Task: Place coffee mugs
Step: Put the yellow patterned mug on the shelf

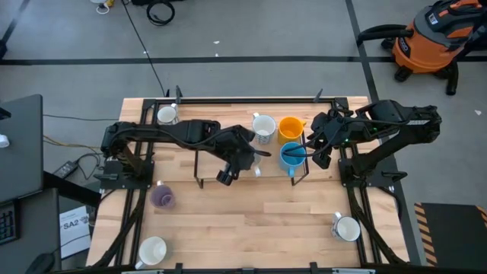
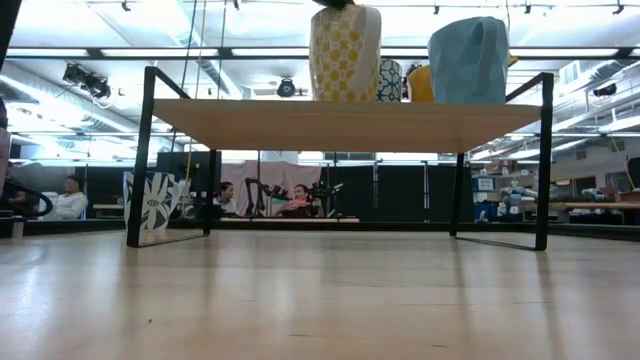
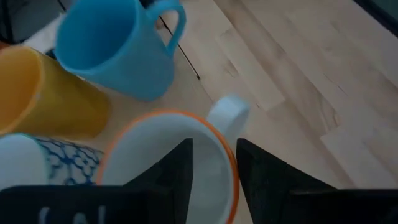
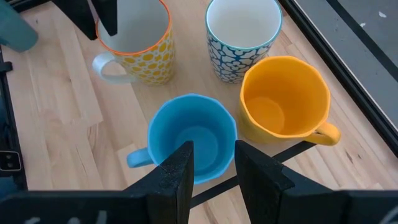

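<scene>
If the left gripper (image 3: 213,168), jaws narrowly parted astride the yellow-dotted mug's (image 4: 138,45) rim, lifts crookedly, it tips that mug into the blue mug (image 4: 189,140), which the right gripper (image 4: 211,165) hovers above.

Lab — robot arms (image 1: 183,135), shop vacuum (image 1: 430,38)

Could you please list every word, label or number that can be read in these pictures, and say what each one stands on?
"SA2": on the white sheet lying beside the table's near left corner.
Smaller print on that sheet: too small to read.
Yellow-dotted mug and blue-flowered mug: patterns only, no lettering visible.
Nothing else is legible.
</scene>
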Controlling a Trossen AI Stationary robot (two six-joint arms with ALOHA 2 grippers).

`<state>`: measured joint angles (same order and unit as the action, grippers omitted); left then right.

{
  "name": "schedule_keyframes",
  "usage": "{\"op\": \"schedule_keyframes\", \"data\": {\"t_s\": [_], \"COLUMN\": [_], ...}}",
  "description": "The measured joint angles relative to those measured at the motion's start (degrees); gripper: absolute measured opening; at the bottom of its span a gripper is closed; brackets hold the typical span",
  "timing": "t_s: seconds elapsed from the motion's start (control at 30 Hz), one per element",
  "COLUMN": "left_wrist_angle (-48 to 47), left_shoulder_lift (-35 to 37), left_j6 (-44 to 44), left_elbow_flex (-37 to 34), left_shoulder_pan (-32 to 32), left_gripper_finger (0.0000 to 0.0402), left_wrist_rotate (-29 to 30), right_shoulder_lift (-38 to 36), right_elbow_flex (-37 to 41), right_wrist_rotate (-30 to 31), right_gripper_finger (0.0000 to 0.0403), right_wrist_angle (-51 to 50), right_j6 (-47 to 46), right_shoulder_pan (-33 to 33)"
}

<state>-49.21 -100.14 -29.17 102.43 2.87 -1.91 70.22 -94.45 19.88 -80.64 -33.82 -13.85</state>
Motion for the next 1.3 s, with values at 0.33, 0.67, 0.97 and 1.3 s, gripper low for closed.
{"op": "schedule_keyframes", "data": {"t_s": [0.33, 0.67, 0.97, 1.3], "left_wrist_angle": [-0.7, -8.5, -20.5, -20.9], "left_shoulder_lift": [0.0, 0.1, 0.0, 0.0], "left_j6": [10.1, 45.1, 64.1, 75.3], "left_elbow_flex": [8.4, 12.4, 12.4, 12.4], "left_shoulder_pan": [-0.1, -0.2, -0.2, -0.1], "left_gripper_finger": [0.0130, 0.0130, 0.0130, 0.0130], "left_wrist_rotate": [5.2, 20.0, 18.6, 15.6], "right_shoulder_lift": [0.0, 0.0, 0.0, 0.0], "right_elbow_flex": [0.0, 0.0, 0.0, 0.0], "right_wrist_rotate": [0.0, 0.0, 0.0, 0.0], "right_gripper_finger": [0.0122, 0.0122, 0.0122, 0.0122], "right_wrist_angle": [0.0, 0.0, 0.0, 0.0], "right_j6": [0.0, 0.0, 0.5, 1.0], "right_shoulder_pan": [0.0, 0.0, 0.0, 0.0]}}
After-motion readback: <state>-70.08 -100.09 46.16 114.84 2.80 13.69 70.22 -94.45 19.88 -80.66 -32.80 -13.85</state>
